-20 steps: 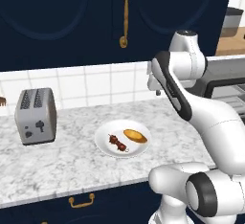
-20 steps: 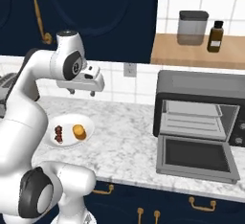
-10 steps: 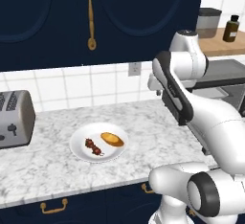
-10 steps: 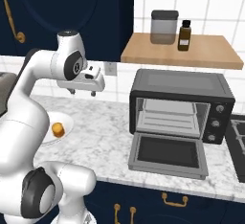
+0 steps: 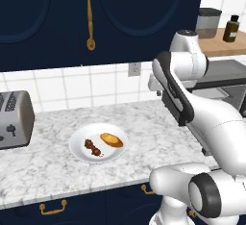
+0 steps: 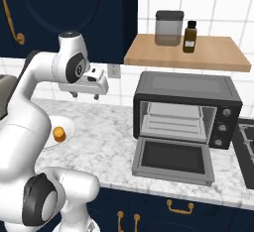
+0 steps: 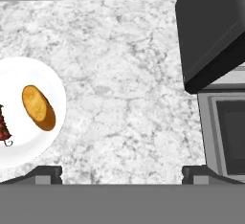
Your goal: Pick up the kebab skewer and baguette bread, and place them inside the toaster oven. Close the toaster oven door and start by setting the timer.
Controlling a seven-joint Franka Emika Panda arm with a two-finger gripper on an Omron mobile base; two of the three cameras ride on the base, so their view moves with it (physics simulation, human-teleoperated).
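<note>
A white-and-grey marble worktop (image 5: 144, 137) runs under dark navy cabinets and white wall tiles. In the left base view, a round white plate (image 5: 79, 152) on the worktop holds the kebab skewer (image 5: 92, 147), a short stick of dark red-brown meat chunks, and just beside it the baguette bread (image 5: 111, 140), a small golden-orange oblong loaf. A silver two-slot toaster (image 5: 14, 119) stands at the left edge, well apart from the plate.

In the right base view, the toaster oven (image 6: 187, 108), a wide dark grey box, sits on the worktop with the toaster oven door (image 6: 172, 159) folded down flat, a wire rack visible inside and three round knobs down its right side. Above it, a wooden shelf (image 6: 218, 52) carries a clear grey-lidded canister (image 6: 169, 28) and a small dark bottle (image 6: 189, 36); its label cannot be read. The gripper (image 6: 85, 95) hangs above the worktop between plate and oven, holding nothing.

In the hand view, the fingers (image 7: 47, 174) stand wide apart over bare marble. The plate lies at the left with loaf and skewer side by side; the oven is at the right.
</note>
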